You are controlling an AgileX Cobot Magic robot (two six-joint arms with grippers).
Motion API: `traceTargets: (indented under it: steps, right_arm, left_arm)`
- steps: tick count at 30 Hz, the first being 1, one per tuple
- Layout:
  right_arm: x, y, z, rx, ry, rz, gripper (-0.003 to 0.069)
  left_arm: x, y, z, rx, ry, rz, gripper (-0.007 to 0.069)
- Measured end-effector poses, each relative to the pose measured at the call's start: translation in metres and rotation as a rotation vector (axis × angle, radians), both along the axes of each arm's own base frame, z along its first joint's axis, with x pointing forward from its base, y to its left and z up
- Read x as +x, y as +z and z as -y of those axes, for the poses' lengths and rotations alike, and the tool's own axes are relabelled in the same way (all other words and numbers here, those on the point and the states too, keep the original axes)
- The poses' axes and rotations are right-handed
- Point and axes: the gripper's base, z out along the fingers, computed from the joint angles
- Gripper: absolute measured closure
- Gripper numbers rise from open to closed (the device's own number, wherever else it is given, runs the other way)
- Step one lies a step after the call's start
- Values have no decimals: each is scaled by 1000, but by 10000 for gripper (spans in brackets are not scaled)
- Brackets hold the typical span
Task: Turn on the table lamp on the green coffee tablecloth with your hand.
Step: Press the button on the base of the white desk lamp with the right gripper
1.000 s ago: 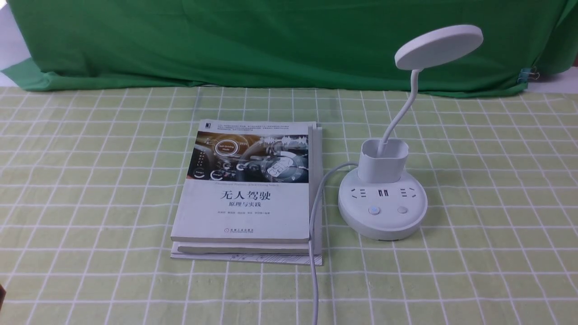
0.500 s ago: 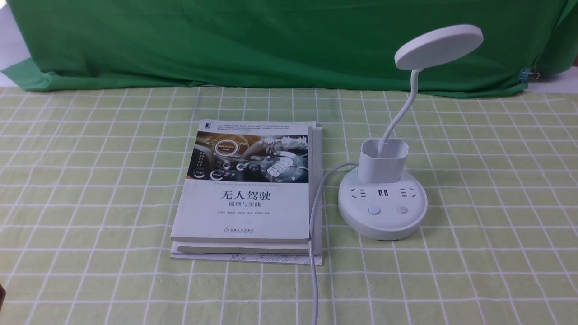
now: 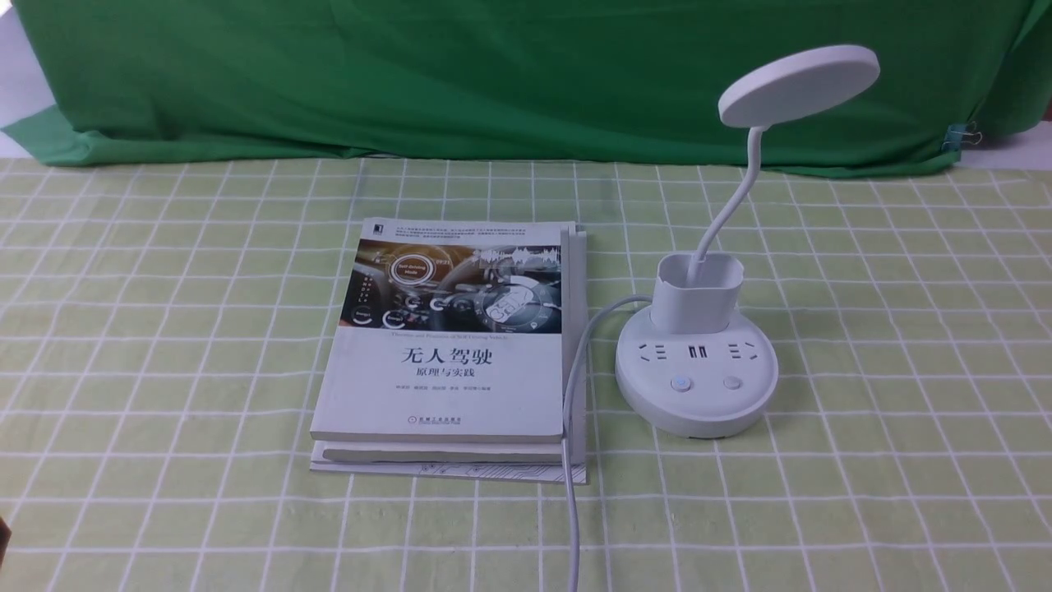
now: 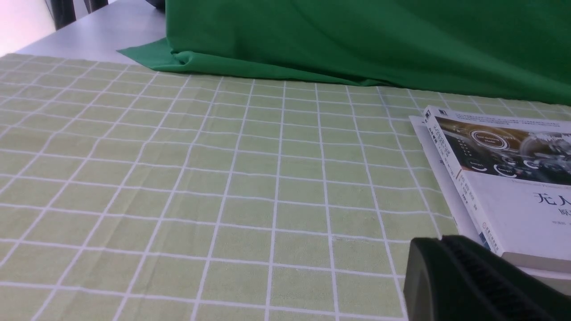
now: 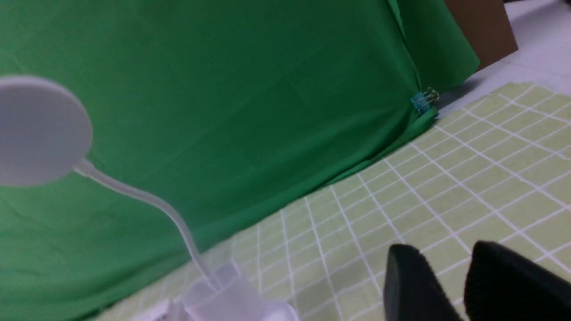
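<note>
The white table lamp (image 3: 697, 378) stands on the green coffee tablecloth (image 3: 164, 329), right of centre. Its disc head (image 3: 799, 84) sits high on a curved gooseneck above the cup holder (image 3: 699, 292). Two round buttons (image 3: 680, 383) are on the front of the base. No light shows from the head. Neither gripper shows in the front view. In the left wrist view, my left gripper (image 4: 440, 241) is shut and empty, low over the cloth beside the book (image 4: 504, 178). In the right wrist view, my right gripper (image 5: 446, 261) has a narrow gap between its fingers and is empty; the lamp (image 5: 40, 129) is off to one side.
A stack of books (image 3: 452, 353) lies left of the lamp. The lamp's white cable (image 3: 571, 427) runs along the books' right edge to the near table edge. A dark green backdrop (image 3: 493, 74) hangs at the back, held by a clip (image 3: 962, 136).
</note>
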Motion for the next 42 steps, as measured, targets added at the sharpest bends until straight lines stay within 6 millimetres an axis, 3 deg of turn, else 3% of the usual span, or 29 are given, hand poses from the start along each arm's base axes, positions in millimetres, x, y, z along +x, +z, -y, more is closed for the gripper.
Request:
traceTargets:
  steps: [7,10,12,13,17,21,22,28,34,35,37,42]
  right_arm:
    - [-1,7,1,70,-7,76,421]
    - [1,6,-2,53,35,6,472]
    - [4,22,-7,-26,106,-94,530]
    - [5,20,-7,-34,113,-115,535]
    - [24,64,-21,-242,294,-360,575]
    - [64,82,-38,-432,490,-671,575]
    - [65,81,-39,-441,501,-693,575]
    - [138,59,-59,-553,642,-966,617]
    - [195,40,-98,-637,747,-997,627]
    - [197,39,-100,-643,753,-995,627]
    - [224,28,-116,-663,777,-999,627]
    - [264,6,-132,-677,792,-1033,627]
  left_arm:
    - [0,0,0,0,0,0,622]
    - [0,0,0,0,0,0,622]
    - [0,0,0,0,0,0,622]
    - [0,0,0,0,0,0,622]
    - [0,0,0,0,0,0,622]
    - [0,0,0,0,0,0,622]
    - [0,0,0,0,0,0,622]
    - [0,0,0,0,0,0,622]
    - [0,0,0,0,0,0,622]
    - [0,0,0,0,0,0,622]
    - [0,0,0,0,0,0,622]
    - [0,0,0,0,0,0,622]
